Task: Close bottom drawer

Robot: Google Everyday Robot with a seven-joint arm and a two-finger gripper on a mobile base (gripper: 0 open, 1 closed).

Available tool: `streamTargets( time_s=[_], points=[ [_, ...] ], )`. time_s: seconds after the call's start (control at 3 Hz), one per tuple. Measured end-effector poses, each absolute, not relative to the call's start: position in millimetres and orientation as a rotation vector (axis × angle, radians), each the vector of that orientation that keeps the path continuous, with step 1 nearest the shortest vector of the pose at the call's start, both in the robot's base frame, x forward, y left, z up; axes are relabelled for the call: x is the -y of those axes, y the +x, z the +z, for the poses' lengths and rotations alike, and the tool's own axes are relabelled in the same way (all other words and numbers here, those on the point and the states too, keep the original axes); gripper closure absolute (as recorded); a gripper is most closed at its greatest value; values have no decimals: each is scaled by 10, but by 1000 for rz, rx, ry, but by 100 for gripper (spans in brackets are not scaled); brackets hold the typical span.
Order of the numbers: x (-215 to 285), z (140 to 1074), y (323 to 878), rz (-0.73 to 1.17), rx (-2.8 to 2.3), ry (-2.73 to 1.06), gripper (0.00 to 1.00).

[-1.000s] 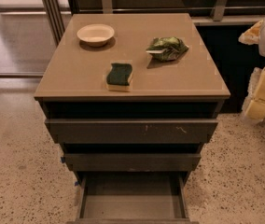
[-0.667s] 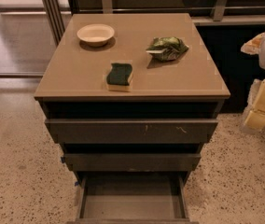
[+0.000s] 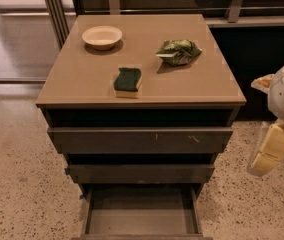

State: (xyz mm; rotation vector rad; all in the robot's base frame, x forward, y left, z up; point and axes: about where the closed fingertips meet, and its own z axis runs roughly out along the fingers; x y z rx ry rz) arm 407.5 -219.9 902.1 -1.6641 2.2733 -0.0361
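A: Obs. 1, largest first. Cabinet with a tan counter (image 3: 182, 84) on a speckled floor (image 3: 17, 174). Three dark drawers step down in width below it.

B: Drawer states?

A: The widest drawer (image 3: 132, 140), with pale scratches on its front, sits slightly proud. The mid-width drawer (image 3: 141, 173) looks about the same. The bottom drawer (image 3: 142, 219) is pulled well out toward the camera. Its shallow tray is open to view and looks bare, and its plain front lies at the lower edge of the frame.

B: So the task has not been started?

A: Judged so. With no handle, the likely way is a flat push on that front, straight back along the slides.

B: Where is the gripper?

A: The gripper (image 3: 274, 146) is at the far right of the frame, hanging beside the cabinet a little above counter-top height. It is well apart from the bottom drawer and touches nothing. It is spread open. It holds nothing that I can see.

B: Why would it be out there?

A: My guess is that it is on its way down beside the cabinet. It must come down and around in front.

B: Any obstructions?

A: None are seen in the tray or along the slides. On the counter are a pale bowl (image 3: 102, 36), a crumpled green bag (image 3: 178, 52) and a green-and-yellow sponge (image 3: 127, 81), all set back from the edge and out of the way.
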Motion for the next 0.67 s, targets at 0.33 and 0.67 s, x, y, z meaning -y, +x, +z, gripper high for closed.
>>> streamTargets(
  time_s=[0.33, 0.67],
  points=[
    [2132, 8560, 3912, 35, -2273, -1683, 0],
    [2047, 8114, 3778, 131, -2275, -1687, 0]
  ],
)
